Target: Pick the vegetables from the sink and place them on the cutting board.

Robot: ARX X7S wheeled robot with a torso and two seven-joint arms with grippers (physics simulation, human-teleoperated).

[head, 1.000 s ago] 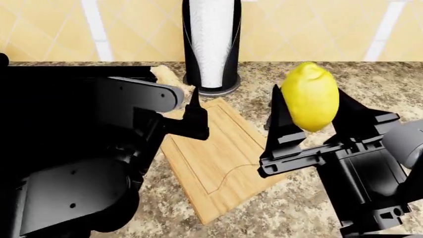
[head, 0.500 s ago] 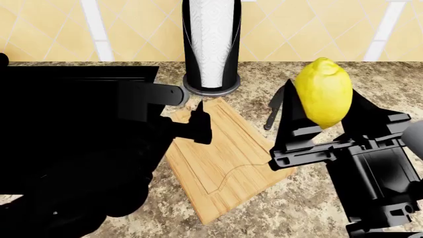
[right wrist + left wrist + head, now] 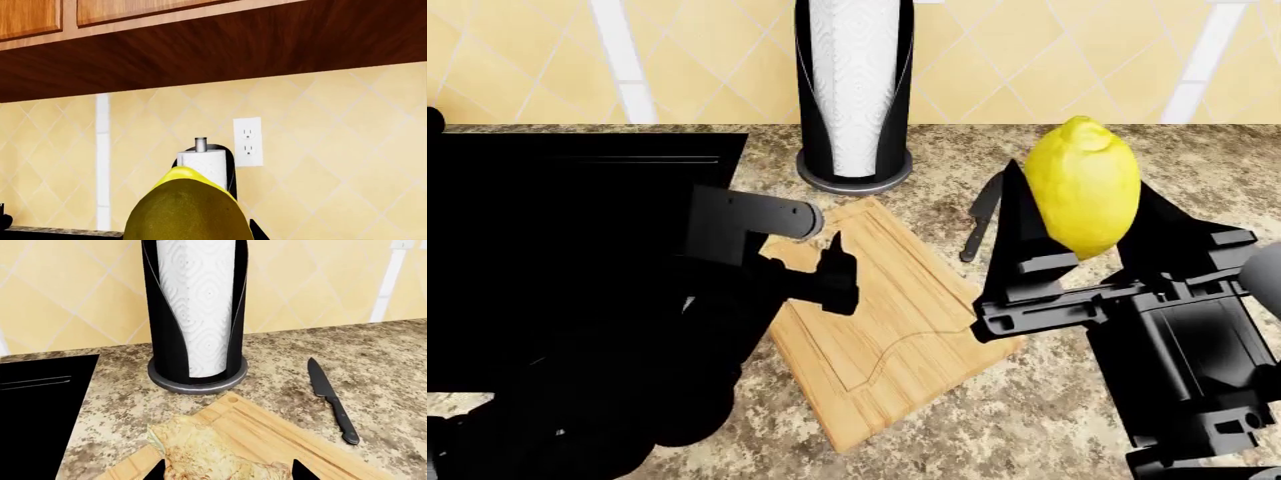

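Left arm shifted; only its wrist view shows ginger [image 3: 213, 455].

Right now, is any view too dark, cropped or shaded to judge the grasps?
Head view: the left arm and sink merge into one black mass, but the left gripper's fingers stand out against the cutting board; the lemon is bright and sharp. Left wrist view: crisp and evenly lit, the ginger cropped at the frame edge. Right wrist view: the lemon fills the foreground in dull shade.
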